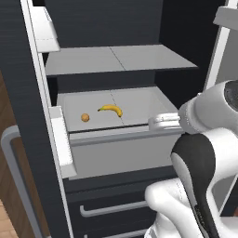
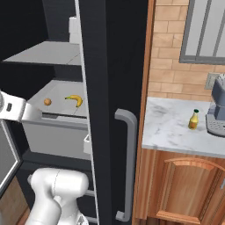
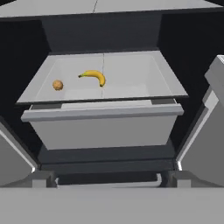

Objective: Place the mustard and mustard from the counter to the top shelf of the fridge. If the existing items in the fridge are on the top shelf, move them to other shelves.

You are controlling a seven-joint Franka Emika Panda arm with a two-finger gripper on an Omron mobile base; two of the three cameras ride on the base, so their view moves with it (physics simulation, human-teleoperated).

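Fridge (image 1: 28, 93): open, black-sided, its grey bar handle (image 2: 127, 162) seen on the door edge in the right base view.
Top shelf (image 1: 116, 59): flat light-grey slab, nothing resting on it.
Lower tray (image 3: 105, 113): grey, with a raised front; the banana and the orange fruit lie on the flat shelf above it.
Banana (image 1: 111, 109): lying on the lower shelf, near its middle.
Orange fruit (image 1: 85, 117): left of the banana and a little nearer, apart from it.
Gripper (image 1: 162, 122): released, jaws spread wide, holding nothing; it sits in front of the tray's middle, pointing into the fridge.
Hand view: looks straight at the tray front, both fruits beyond it; finger tips barely visible at the bottom.
Amber mustard bottle (image 2: 193, 119): upright on the counter (image 2: 176, 127), right of the fridge, just left of a grey appliance (image 2: 217, 110).
Right base view adds: counter, brick wall, wooden cabinet doors (image 2: 189, 189).
Taller yellow bottle: cannot tell where it is.
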